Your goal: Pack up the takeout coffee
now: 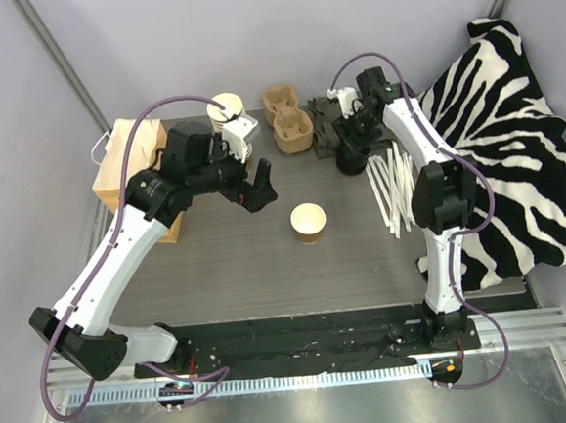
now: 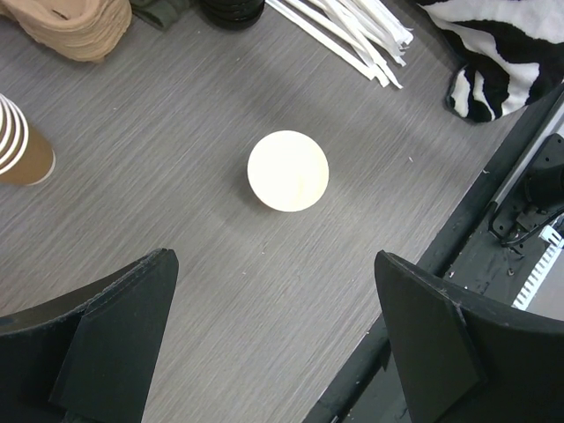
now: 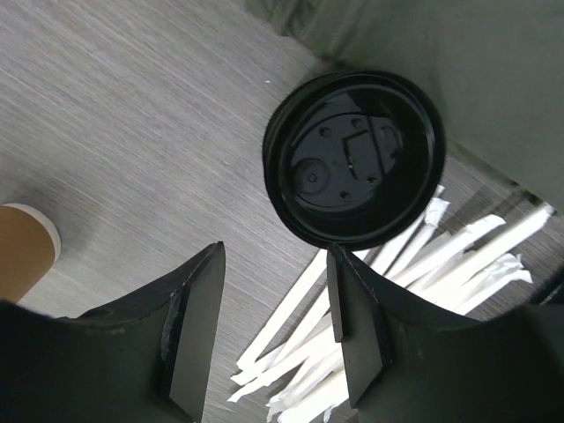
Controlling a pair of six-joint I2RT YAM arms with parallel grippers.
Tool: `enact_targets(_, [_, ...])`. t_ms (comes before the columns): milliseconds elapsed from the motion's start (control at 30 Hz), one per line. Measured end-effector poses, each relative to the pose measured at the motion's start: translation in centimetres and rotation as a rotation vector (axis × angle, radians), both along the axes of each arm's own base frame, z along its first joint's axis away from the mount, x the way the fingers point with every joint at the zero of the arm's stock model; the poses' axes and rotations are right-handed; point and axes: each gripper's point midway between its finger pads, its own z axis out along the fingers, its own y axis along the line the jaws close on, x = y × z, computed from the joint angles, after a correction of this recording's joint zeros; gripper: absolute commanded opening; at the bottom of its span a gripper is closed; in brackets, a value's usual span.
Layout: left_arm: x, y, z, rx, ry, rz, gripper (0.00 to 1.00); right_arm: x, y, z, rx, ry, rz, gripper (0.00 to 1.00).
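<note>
No cup with a black lid shows in any view. A single small brown paper cup (image 1: 308, 221) stands lidless and upright mid-table; from above in the left wrist view (image 2: 287, 171) its pale inside looks empty. My left gripper (image 1: 258, 186) is open and empty, up and left of that cup, which lies ahead of the jaws (image 2: 271, 257). My right gripper (image 1: 350, 159) is open and empty just above a stack of loose black lids (image 3: 352, 159), its fingertips (image 3: 275, 251) short of the stack's near rim. The cup's edge shows at the left of the right wrist view (image 3: 22, 251).
A tall stack of lidless cups (image 1: 226, 110) and a brown paper bag (image 1: 128, 170) stand at the back left. Pulp cup carriers (image 1: 289, 121) and a dark green cloth (image 1: 323, 120) lie at the back. White paper-wrapped straws (image 1: 391, 183) and a zebra cloth (image 1: 512, 135) lie at the right.
</note>
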Motion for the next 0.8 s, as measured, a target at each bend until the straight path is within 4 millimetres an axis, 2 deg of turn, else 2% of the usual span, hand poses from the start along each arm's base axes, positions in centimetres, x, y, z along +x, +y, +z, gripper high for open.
enact_targets(400, [0.3,-0.3,-0.2,-0.005,0.017,0.009,1.00,0.6,0.7,-2.2,-0.005,0.039,0.032,0.57])
enact_targets(800, [0.9,-0.6,-1.1,0.010,0.041,0.010,1.00,1.6,0.9,-2.3,-0.005,0.028,0.036,0.52])
